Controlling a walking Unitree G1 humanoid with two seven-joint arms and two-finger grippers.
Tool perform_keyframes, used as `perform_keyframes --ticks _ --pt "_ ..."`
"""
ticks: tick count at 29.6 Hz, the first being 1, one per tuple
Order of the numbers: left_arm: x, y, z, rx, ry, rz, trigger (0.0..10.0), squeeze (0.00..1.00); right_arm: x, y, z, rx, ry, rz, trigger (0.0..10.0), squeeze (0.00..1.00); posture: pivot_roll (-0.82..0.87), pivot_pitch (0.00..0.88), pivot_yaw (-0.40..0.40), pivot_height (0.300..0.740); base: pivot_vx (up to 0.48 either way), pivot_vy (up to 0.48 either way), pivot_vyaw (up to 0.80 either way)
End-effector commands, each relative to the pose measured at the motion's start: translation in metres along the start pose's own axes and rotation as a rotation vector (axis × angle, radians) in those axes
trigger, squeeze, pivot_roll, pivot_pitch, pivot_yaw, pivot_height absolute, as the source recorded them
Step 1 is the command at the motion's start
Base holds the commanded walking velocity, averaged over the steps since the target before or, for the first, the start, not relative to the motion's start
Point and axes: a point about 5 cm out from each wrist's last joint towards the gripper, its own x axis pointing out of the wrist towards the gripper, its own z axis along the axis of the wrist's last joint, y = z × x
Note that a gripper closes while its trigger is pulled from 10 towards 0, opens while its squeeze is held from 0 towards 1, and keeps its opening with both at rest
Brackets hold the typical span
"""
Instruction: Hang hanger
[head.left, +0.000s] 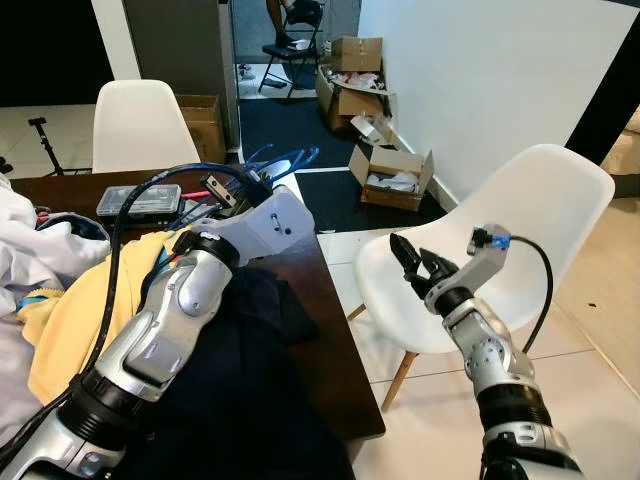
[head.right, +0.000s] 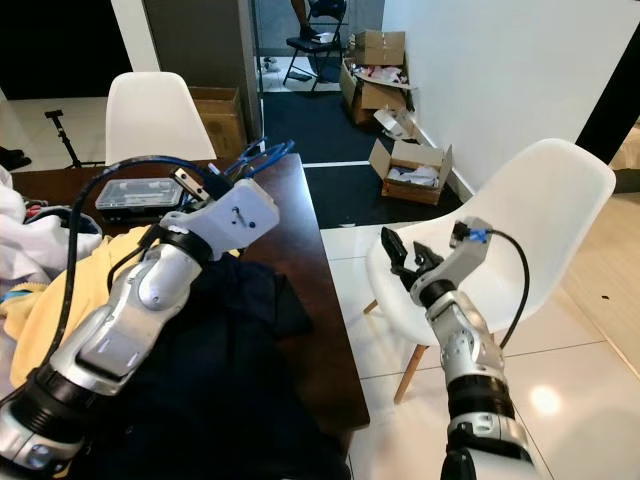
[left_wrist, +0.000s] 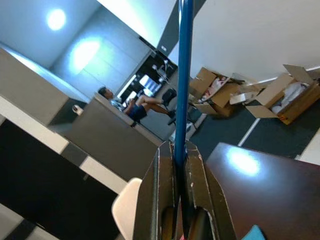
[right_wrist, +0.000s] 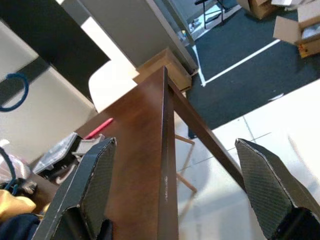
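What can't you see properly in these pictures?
- Blue hanger: the left wrist view shows one bar clamped in the left gripper; its hook is cut off by the top edge.
- Dark garment: the left arm hides part of it in the eye views, so its shape is unclear.
- Person sitting far off: too small for detail.
- Right gripper: open over the white chair, holding nothing.

No text, label, brand, number or sign can be read anywhere. The cardboard boxes (head.left: 392, 176) on the floor beyond the table (head.left: 320, 300) show plain faces, and the clear case (head.left: 139, 201) on the table carries nothing legible.
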Motion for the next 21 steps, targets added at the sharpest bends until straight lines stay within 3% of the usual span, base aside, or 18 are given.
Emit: perform_keyframes --ticks 1,4,5,10,18,21 --pt "0.004 0.005 0.006 0.147 -0.067 0.014 10.0 0.00 -0.004 -0.003 0.003 0.062 -0.033 -0.002 10.0 0.00 0.05 0.038 -0.037 0.740 -0.300 0.000 0.00" --pt "0.004 0.005 0.006 0.147 -0.067 0.014 10.0 0.00 -0.004 -0.003 0.003 0.062 -0.033 -0.002 10.0 0.00 0.05 0.038 -0.037 0.740 -0.300 0.000 0.00" --pt "0.007 0.013 0.011 0.206 -0.103 0.048 10.0 0.00 -0.004 -0.003 0.003 0.075 -0.042 0.001 10.0 0.00 0.05 0.036 -0.036 0.740 -0.307 0.000 0.00" --pt "0.017 0.033 0.031 0.273 -0.199 0.124 10.0 0.00 -0.005 -0.003 0.005 0.112 -0.072 0.015 10.0 0.00 0.05 0.025 -0.032 0.740 -0.308 0.000 0.00" --pt "0.023 0.030 0.041 0.228 -0.227 0.128 10.0 0.00 -0.008 -0.007 0.011 0.167 -0.114 0.017 10.0 0.00 0.04 0.025 -0.025 0.740 -0.335 0.000 0.00" --pt "0.023 0.022 0.043 0.209 -0.229 0.115 10.0 0.00 -0.009 -0.007 0.012 0.175 -0.122 0.021 10.0 0.00 0.04 0.027 -0.025 0.740 -0.350 0.000 0.00"
